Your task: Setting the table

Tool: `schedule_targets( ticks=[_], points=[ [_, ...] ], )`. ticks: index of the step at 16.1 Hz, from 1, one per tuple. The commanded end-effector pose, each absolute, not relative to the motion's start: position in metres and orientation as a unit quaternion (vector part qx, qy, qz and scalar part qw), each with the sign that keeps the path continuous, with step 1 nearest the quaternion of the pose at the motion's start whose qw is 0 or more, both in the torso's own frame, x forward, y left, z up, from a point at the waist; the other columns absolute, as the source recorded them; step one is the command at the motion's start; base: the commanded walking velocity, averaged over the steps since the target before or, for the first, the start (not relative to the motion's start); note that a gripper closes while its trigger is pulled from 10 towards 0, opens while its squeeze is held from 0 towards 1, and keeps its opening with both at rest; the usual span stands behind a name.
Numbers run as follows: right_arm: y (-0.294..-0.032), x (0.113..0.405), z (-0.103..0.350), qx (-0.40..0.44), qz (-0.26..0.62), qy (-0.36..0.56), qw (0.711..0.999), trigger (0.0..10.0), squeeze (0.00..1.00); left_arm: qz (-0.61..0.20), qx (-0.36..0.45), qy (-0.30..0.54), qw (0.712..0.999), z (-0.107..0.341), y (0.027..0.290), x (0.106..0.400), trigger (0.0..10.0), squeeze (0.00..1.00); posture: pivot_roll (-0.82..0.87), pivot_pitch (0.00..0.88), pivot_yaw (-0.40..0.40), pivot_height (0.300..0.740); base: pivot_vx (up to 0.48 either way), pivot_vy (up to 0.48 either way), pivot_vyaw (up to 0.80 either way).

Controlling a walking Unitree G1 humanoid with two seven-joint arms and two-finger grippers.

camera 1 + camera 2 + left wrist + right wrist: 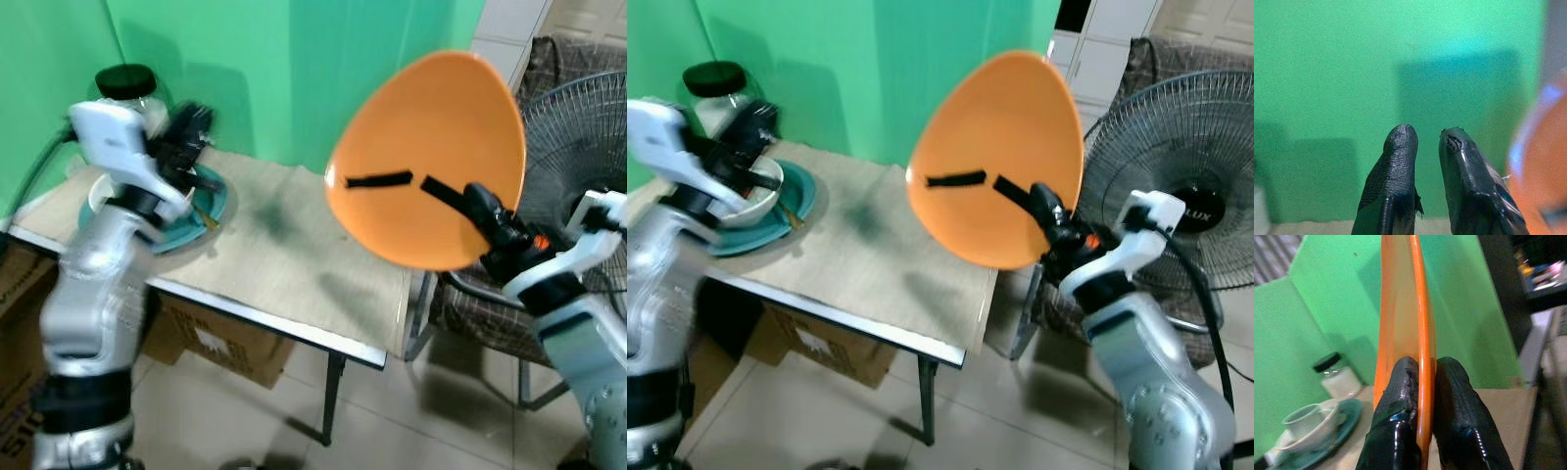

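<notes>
Orange plate (431,147) is held up in the air, tilted nearly on edge, above the table's (294,264) right end. R gripper (1420,382) is clamped on its rim, 1 finger each side. L gripper (1425,147) is raised over the table's left end w/ a narrow gap between fingertips, holding nothing. Below it a white bowl (754,191) sits on a teal plate (794,201); black-lidded jar (715,88) behind. Fan (1176,166) to the right.
</notes>
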State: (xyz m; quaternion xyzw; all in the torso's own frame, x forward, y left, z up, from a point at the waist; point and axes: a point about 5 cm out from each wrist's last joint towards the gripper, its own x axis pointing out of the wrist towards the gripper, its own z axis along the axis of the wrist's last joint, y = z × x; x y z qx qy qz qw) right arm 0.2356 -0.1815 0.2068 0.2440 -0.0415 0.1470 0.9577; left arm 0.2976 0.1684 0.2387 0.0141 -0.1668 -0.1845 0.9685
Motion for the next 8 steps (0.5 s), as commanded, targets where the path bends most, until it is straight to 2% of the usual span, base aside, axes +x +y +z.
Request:
schedule_targets(
  ticks=[1,5,6,8],
  points=[
    [-0.175,0.231,0.226,0.219,0.149,-0.093,0.960,10.0,0.00,-0.192,0.034,-0.142,0.970,0.227,0.153,0.298,10.0,0.00,-0.06,0.000,0.016,0.740,0.000,0.000,0.00],
    [-0.156,0.233,0.221,0.139,0.132,-0.100,0.976,10.0,0.00,-0.163,0.024,-0.096,0.982,0.203,0.133,0.297,10.0,0.00,-0.07,0.000,0.010,0.740,0.000,0.000,0.00],
    [-0.149,0.232,0.216,0.115,0.135,-0.094,0.980,10.0,0.00,-0.123,0.035,-0.104,0.986,0.202,0.135,0.298,10.0,0.00,-0.07,0.000,0.007,0.740,0.000,0.000,-0.80],
    [-0.147,0.233,0.213,0.106,0.125,-0.089,0.982,10.0,0.00,-0.093,0.029,-0.111,0.989,0.202,0.137,0.300,10.0,0.00,-0.07,0.000,0.001,0.740,0.000,0.000,-0.80]
  ],
)
